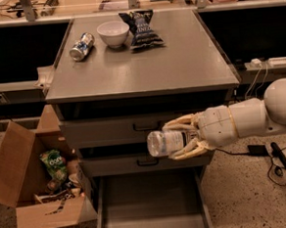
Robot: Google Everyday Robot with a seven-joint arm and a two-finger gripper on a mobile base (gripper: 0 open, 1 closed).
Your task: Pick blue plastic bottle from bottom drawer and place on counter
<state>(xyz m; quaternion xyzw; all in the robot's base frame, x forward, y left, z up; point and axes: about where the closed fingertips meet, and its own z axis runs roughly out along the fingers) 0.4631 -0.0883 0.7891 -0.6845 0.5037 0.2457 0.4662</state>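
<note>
The blue plastic bottle [165,142] lies on its side in my gripper [180,138], in front of the middle drawer's face. The gripper is shut on it, with pale fingers [180,121] above and below. My white arm reaches in from the right. The bottom drawer [152,208] is pulled open below, its flat floor bare. The counter [178,59] is the grey top of the cabinet, above and behind the bottle.
On the counter's far end lie a blue-and-silver can [82,46], a white bowl [113,33] and a dark chip bag [141,28]. An open cardboard box [32,182] with snack packs stands on the floor at the left. Cables and a power strip [267,63] are at the right.
</note>
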